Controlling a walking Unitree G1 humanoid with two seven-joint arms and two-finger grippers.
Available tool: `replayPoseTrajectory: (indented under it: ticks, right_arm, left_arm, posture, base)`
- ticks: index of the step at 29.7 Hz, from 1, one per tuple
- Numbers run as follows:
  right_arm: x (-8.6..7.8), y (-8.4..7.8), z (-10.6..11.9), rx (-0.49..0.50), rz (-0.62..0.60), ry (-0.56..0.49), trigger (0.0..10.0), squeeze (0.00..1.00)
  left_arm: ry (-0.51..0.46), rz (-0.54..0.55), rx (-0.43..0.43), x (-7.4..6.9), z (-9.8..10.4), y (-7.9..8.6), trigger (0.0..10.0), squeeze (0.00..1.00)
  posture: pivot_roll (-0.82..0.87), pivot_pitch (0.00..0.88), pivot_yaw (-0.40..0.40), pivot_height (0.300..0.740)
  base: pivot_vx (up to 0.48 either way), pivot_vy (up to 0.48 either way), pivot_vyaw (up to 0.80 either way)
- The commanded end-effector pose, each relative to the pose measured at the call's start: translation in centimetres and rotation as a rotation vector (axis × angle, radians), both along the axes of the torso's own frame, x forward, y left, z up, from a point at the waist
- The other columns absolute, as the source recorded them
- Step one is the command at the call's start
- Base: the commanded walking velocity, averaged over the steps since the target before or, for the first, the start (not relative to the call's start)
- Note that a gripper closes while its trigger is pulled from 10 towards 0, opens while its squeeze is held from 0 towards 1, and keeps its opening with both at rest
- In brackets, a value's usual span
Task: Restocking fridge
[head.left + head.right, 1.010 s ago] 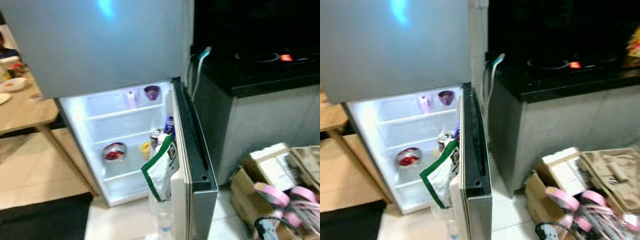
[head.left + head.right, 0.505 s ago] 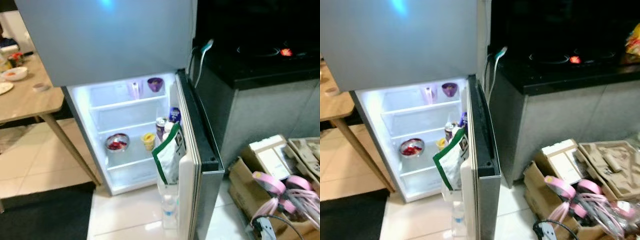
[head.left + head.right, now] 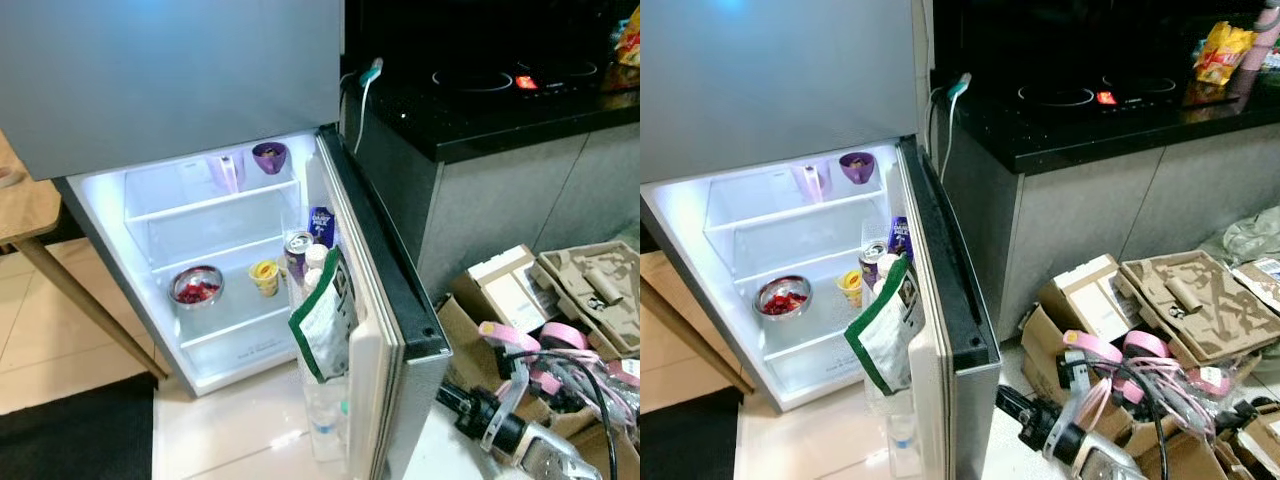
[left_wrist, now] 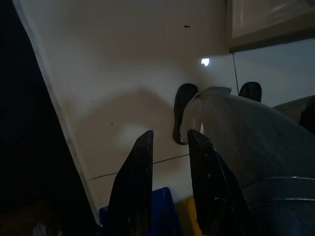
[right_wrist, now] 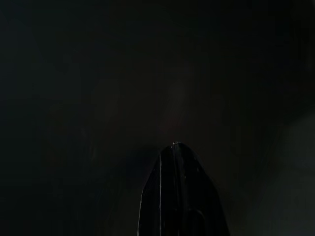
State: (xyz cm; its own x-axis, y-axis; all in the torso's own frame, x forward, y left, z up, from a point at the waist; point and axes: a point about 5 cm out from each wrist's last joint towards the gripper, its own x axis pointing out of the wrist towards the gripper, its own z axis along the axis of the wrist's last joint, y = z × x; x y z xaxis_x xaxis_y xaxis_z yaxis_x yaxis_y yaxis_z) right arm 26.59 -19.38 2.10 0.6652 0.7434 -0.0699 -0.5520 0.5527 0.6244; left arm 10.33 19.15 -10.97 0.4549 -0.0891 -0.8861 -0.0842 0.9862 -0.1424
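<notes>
Left eye view, facing down at a grey fridge point(image 3: 180, 80) on pale glossy floor tiles point(image 3: 230, 420), lower door point(image 3: 385, 300) swung wide toward the camera and the lit compartment exposed. To the fridge's left, a corner of a wooden table point(image 3: 25, 205) with a slanted leg, and a black mat point(image 3: 70, 430) on the floor below it. To the right, hard against the fridge, a black-topped bench point(image 3: 1090, 125) with grey fronts, carrying a cooktop with one red light point(image 3: 1106, 98) and one yellow snack bag point(image 3: 1218, 50) at the far end. Floor at the bench's foot crowded with cardboard boxes point(image 3: 1095, 295) and at least three pink tape rolls point(image 3: 1090, 347); open tile in front of the fridge, between mat and door edge. Inside, counted: on the upper shelf, one pale cup point(image 3: 228, 170) and one purple cup point(image 3: 268, 157); on the shelf below, one metal bowl point(image 3: 196, 286) of red food and one small yellow cup point(image 3: 264, 275). In the door racks, one can point(image 3: 298, 245), one blue carton point(image 3: 321, 225), one green-and-white pouch point(image 3: 325, 320) leaning outward, one water bottle point(image 3: 322, 430) lowest. Right gripper point(image 3: 1025, 410) low beside the door's outer edge, wrist picture too dark to tell whether clenched or released. Left gripper point(image 4: 170, 135) hanging over pale floor, jaws released, grasping nothing.
</notes>
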Motion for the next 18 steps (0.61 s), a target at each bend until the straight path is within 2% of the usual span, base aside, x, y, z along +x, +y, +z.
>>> replayPoseTrajectory:
  ticks: [1,2,4,6,8,9,10,11,13,14,15,16,17,18]
  right_arm:
    - [-0.2,0.8,0.2,0.025,0.068,-0.010,10.0,0.00]
    - [-0.4,1.3,0.7,0.042,0.143,-0.030,10.0,0.00]
    - [-0.4,1.3,0.7,0.042,0.143,-0.030,10.0,0.00]
    - [-1.4,2.2,1.6,0.074,0.322,-0.053,10.0,0.00]
    - [-1.4,2.2,1.6,0.074,0.322,-0.053,10.0,0.00]
    - [-2.3,2.6,2.3,0.082,0.441,-0.065,10.0,0.00]
    - [-2.3,2.6,2.3,0.082,0.441,-0.065,10.0,0.00]
    - [-2.9,3.8,3.7,0.103,0.559,-0.101,10.0,0.00]
    - [-2.9,3.8,3.7,0.103,0.559,-0.101,10.0,0.00]
    - [-3.4,5.1,5.3,0.139,0.652,-0.140,10.0,0.00]
    - [-3.7,7.2,8.0,0.260,0.723,-0.208,10.0,0.00]
    - [-3.7,7.2,8.0,0.260,0.723,-0.208,10.0,0.00]
    - [-4.0,8.6,10.0,0.350,0.769,-0.255,10.0,0.00]
    - [-4.0,8.6,10.0,0.350,0.769,-0.255,10.0,0.00]
  left_arm:
    - [0.107,-0.005,-0.017,-2.7,-0.8,-0.4,10.0,0.00]
    - [0.108,-0.007,-0.018,-2.7,-0.8,-0.5,10.0,0.00]
    - [0.108,-0.007,-0.018,-2.7,-0.8,-0.5,10.0,0.00]
    - [0.111,-0.012,-0.019,-2.8,-0.8,-0.5,10.0,0.00]
    - [0.111,-0.012,-0.019,-2.8,-0.8,-0.5,10.0,0.00]
    - [0.112,-0.016,-0.018,-2.8,-0.8,-0.5,10.0,0.00]
    - [0.112,-0.016,-0.018,-2.8,-0.8,-0.5,10.0,0.00]
    - [0.111,-0.017,-0.018,-2.8,-0.8,-0.5,10.0,0.00]
    - [0.111,-0.017,-0.018,-2.8,-0.8,-0.5,10.0,0.00]
    - [0.110,-0.017,-0.018,-2.8,-0.8,-0.5,10.0,0.00]
    - [0.107,-0.015,-0.021,-2.7,-0.8,-0.6,10.0,0.00]
    - [0.107,-0.015,-0.021,-2.7,-0.8,-0.6,10.0,0.00]
    - [0.105,-0.011,-0.024,-2.7,-0.8,-0.7,10.0,0.00]
    - [0.105,-0.011,-0.024,-2.7,-0.8,-0.7,10.0,0.00]
  posture:
    - [-0.10,0.041,0.009,0.740]
    - [-0.10,0.039,0.006,0.740]
    - [-0.10,0.039,0.006,0.740]
    - [-0.10,0.030,0.003,0.740]
    - [-0.10,0.030,0.003,0.740]
    - [-0.10,0.025,0.003,0.740]
    - [-0.10,0.025,0.003,0.740]
    - [-0.10,0.031,0.002,0.740]
    - [-0.10,0.031,0.002,0.740]
    - [-0.11,0.028,0.002,0.740]
    - [-0.10,0.029,0.001,0.740]
    - [-0.10,0.029,0.001,0.740]
    - [-0.10,0.029,0.001,0.740]
    - [-0.10,0.029,0.001,0.740]
  base:
    - [0.000,0.000,0.00]
    - [0.000,0.000,0.00]
    - [0.000,0.000,0.00]
    - [0.000,0.000,0.00]
    - [0.000,0.000,0.00]
    - [0.000,0.000,0.00]
    - [0.000,0.000,0.00]
    - [0.000,0.000,0.00]
    - [0.000,0.000,0.00]
    - [0.000,0.000,0.00]
    - [0.000,0.000,0.00]
    - [0.000,0.000,0.00]
    - [0.000,0.000,0.00]
    - [0.000,0.000,0.00]
